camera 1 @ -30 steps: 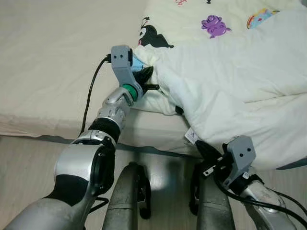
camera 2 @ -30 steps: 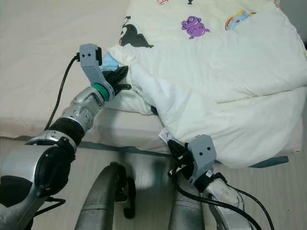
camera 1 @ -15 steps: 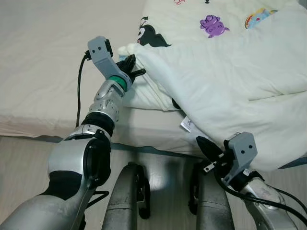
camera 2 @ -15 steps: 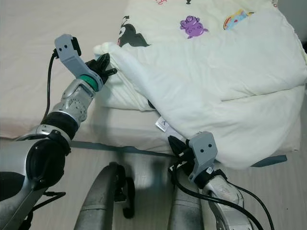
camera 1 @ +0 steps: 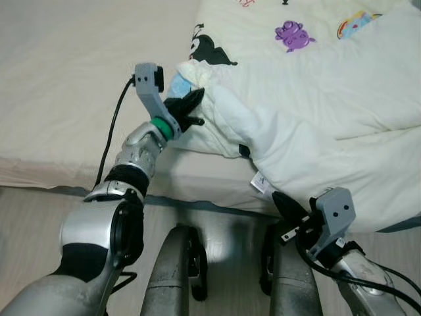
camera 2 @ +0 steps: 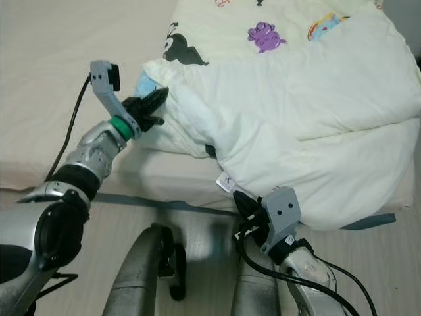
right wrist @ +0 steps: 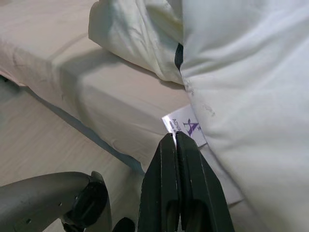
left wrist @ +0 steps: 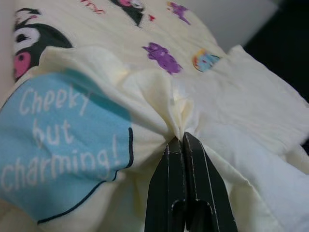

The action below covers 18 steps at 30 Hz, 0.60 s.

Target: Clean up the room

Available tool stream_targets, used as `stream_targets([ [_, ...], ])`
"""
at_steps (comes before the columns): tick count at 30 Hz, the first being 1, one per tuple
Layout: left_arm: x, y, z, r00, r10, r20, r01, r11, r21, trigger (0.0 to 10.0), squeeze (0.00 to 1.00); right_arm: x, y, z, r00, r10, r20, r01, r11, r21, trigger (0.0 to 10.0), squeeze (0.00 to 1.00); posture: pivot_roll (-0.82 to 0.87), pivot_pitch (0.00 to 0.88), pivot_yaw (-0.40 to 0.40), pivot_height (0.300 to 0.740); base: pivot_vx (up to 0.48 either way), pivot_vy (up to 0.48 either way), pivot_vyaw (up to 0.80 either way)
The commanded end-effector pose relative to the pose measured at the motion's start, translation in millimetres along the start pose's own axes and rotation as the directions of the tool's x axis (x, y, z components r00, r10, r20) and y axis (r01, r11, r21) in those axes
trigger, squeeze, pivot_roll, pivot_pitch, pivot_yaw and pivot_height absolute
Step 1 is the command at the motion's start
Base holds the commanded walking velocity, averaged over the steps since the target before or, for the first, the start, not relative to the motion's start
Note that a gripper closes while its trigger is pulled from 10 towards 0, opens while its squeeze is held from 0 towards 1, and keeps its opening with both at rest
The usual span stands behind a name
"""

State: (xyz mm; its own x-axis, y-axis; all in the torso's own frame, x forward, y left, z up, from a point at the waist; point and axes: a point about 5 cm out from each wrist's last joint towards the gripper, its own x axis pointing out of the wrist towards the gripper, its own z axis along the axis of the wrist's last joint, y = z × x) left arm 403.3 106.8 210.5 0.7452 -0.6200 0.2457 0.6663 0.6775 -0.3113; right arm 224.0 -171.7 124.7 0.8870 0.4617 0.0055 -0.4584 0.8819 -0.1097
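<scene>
Pinching quilt (camera 1: 316, 112) corner, left pincer (camera 1: 191, 108); quilt bunched

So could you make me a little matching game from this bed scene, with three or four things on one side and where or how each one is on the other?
Things:
1. left gripper
2. right gripper
3. white label
4. purple cartoon print

Places or states:
A. low at the bed's edge, fingers shut on nothing
B. on top of the quilt, far side
C. pinching a bunched fold of the quilt
D. hanging from the quilt's lower edge

Pairs: 1-C, 2-A, 3-D, 4-B
</scene>
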Motion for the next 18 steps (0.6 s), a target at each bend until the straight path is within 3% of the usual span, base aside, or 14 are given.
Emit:
stream_targets([
  [1,-11.3,6.7,-7.3,0.999,-0.018,-0.036,0.018,1.0,0.008,0.0,0.0,-1.0,5.6,-7.7,1.0,0.014,-0.023,-0.013,1.0,0.019,10.0,0.0,-0.11,0.298,0.207,0.628,0.0,0.0,0.0],
  [2,-11.3,6.7,-7.3,0.999,-0.018,-0.036,0.018,1.0,0.008,0.0,0.0,-1.0,5.6,-7.7,1.0,0.014,-0.023,-0.013,1.0,0.019,10.0,0.0,-0.11,0.298,0.207,0.628,0.0,0.0,0.0],
  [4,-25.3,16.8,-8.4,0.999,-0.016,-0.051,0.018,0.999,0.045,0.0,0.0,0.6,5.6,-7.6,1.0,0.017,-0.021,-0.016,1.0,0.018,10.0,0.0,-0.11,0.298,0.205,0.628,0.0,0.0,0.0],
  [8,-29.5,19.9,-8.4,0.998,-0.013,-0.055,0.016,0.998,0.055,0.0,0.0,0.8,5.6,-7.6,1.0,0.017,-0.02,-0.017,1.0,0.018,10.0,0.0,-0.11,0.298,0.205,0.628,0.0,0.0,0.0],
  [9,-39.8,30.2,-3.5,0.998,0.034,-0.046,-0.03,0.996,0.084,0.0,0.0,0.9,5.6,-8.0,1.0,0.02,-0.02,-0.019,1.0,0.019,10.0,0.0,-0.09,0.301,0.2,0.628,0.0,0.0,0.0],
  [12,-50.0,40.0,3.1,0.997,0.075,-0.032,-0.071,0.991,0.109,0.0,0.0,1.1,5.8,-8.2,1.0,0.023,-0.019,-0.022,1.0,0.02,10.0,0.0,-0.09,0.3,0.199,0.628,0.0,0.0,0.0],
  [14,-68.8,53.2,11.4,0.994,0.108,-0.02,-0.105,0.985,0.134,0.0,0.0,2.0,6.2,-9.1,0.999,0.027,-0.019,-0.026,0.999,0.023,10.0,0.0,-0.08,0.302,0.198,0.628,0.0,0.0,0.0],
  [17,-68.8,53.2,11.4,0.994,0.108,-0.02,-0.105,0.985,0.134,0.0,0.0,2.0,6.2,-9.1,0.999,0.027,-0.019,-0.026,0.999,0.023,10.0,0.0,-0.08,0.302,0.198,0.628,0.0,0.0,0.0],
  [18,-77.0,56.0,10.5,0.995,0.1,-0.03,-0.095,0.986,0.14,0.0,0.0,2.6,6.6,-9.1,0.999,0.029,-0.018,-0.028,0.999,0.024,10.0,0.0,-0.08,0.303,0.196,0.628,0.0,0.0,0.0],
])
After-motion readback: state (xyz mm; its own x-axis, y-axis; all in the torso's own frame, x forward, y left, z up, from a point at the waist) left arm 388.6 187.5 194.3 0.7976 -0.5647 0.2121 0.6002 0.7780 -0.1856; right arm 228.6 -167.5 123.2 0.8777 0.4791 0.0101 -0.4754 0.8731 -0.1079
